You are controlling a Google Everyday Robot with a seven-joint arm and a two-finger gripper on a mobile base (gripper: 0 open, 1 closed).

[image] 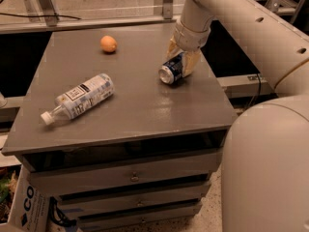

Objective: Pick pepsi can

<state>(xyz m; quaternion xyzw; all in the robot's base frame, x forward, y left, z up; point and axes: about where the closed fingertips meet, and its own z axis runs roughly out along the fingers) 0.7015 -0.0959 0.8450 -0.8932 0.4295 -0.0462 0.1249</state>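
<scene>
The small dark-blue aluminium pepsi can [172, 69] lies on its side near the right edge of the grey metal desk [145, 115], toward the back right corner. Its long axis runs diagonally, with the silver end facing front-left. A clear plastic bottle [79, 99] lies well apart by the left edge, and a small orange fruit [108, 43] sits near the back edge. Neither blocks the can. The white arm [231, 13] reaches down from the back right. Its gripper [180, 57] straddles the can, tan fingers [191, 63] apart, the nearer one seemingly touching it.

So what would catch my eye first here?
The big white arm reaches over the grey table, its gripper down at a blue pepsi can lying on its side near the right edge. Then a clear bottle lying front-left, and an orange at the back.
</scene>
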